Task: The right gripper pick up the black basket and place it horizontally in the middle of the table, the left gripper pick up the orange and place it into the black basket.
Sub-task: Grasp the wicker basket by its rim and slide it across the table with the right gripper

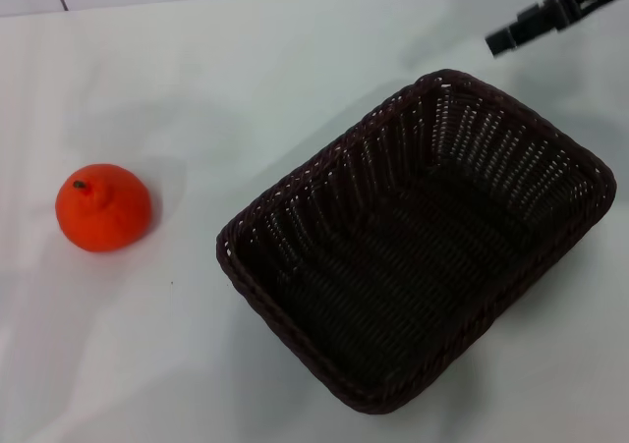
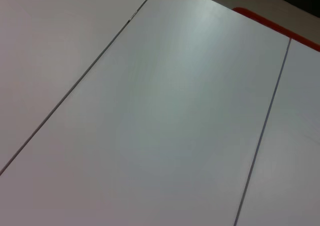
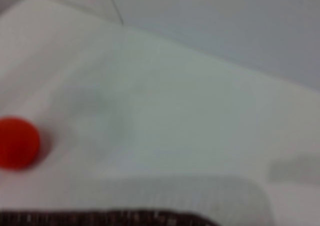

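The black basket (image 1: 418,242) lies empty on the white table (image 1: 246,89), right of the middle, turned at a slant. Its rim shows in the right wrist view (image 3: 110,218). The orange (image 1: 102,207) sits on the table at the left, well apart from the basket; it also shows in the right wrist view (image 3: 17,142). My right gripper (image 1: 511,32) is at the top right, above and behind the basket's far corner, not touching it. My left gripper is out of view; its wrist view shows mostly bare white surface (image 2: 165,116).
A seam line runs along the table's far edge (image 1: 197,1). A red edge (image 2: 275,25) shows beyond the white panels in the left wrist view.
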`<action>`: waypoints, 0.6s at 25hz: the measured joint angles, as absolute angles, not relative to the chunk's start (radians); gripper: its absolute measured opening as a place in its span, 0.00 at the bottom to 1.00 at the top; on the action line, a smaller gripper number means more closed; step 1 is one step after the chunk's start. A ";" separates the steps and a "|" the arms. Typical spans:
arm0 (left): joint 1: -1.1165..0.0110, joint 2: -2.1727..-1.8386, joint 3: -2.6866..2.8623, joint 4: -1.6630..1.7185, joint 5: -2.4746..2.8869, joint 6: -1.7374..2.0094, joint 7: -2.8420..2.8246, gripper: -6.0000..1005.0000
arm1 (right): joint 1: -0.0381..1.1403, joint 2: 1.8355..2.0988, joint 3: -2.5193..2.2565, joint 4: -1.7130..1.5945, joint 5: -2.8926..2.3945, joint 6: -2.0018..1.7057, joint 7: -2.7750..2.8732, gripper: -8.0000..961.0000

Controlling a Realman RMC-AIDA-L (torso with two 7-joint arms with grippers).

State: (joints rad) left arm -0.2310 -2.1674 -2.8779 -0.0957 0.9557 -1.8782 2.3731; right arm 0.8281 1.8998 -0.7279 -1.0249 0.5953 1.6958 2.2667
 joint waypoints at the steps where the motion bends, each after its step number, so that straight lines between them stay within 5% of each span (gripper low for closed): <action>1: -0.232 -2.167 -2.878 -0.096 0.956 -1.878 2.373 0.93 | 0.834 1.901 -0.732 -1.023 0.576 1.705 2.268 0.77; 15: -0.239 -2.168 -2.878 -0.095 0.956 -1.865 2.375 0.93 | 0.845 1.918 -0.805 -0.909 0.472 1.675 2.262 0.76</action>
